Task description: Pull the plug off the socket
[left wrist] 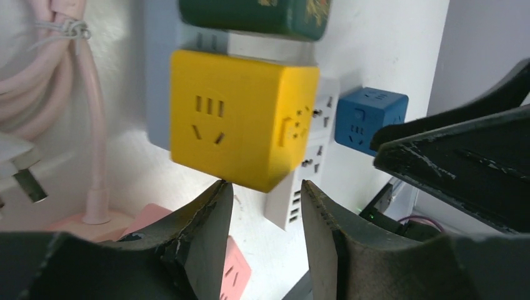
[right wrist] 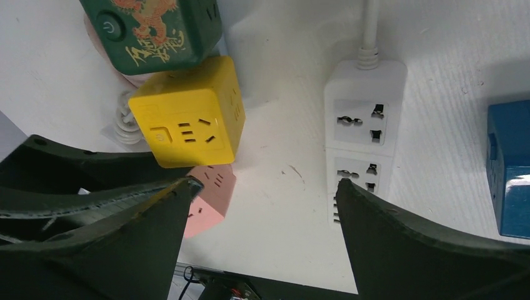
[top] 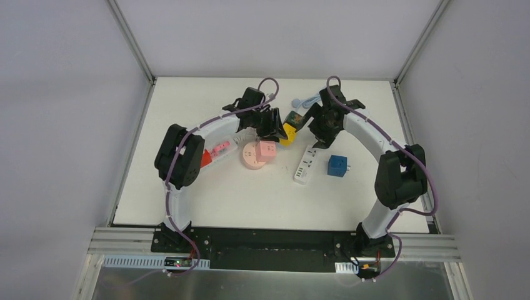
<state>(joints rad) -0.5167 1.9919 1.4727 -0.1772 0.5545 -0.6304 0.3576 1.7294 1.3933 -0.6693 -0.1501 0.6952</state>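
A yellow cube plug [top: 288, 133] sits beside a dark green socket block [top: 294, 119] with gold print, mid-table at the back. In the left wrist view the yellow cube [left wrist: 237, 119] hangs just beyond my left gripper [left wrist: 265, 185]. The jaws stand partly apart with nothing between them, and the left fingertip [left wrist: 222, 190] meets the cube's lower edge. My right gripper [right wrist: 267, 182] is wide open beside the yellow cube. Its left finger [right wrist: 169, 206] lies just below the yellow cube [right wrist: 187, 125], and the green block [right wrist: 150, 31] is above that.
A pink cube [top: 267, 150] rests on a round pink base with a pink cable [left wrist: 94, 125]. A white power strip [top: 304, 164] and a blue cube [top: 337, 165] lie to the right. The two grippers are close together around the yellow cube.
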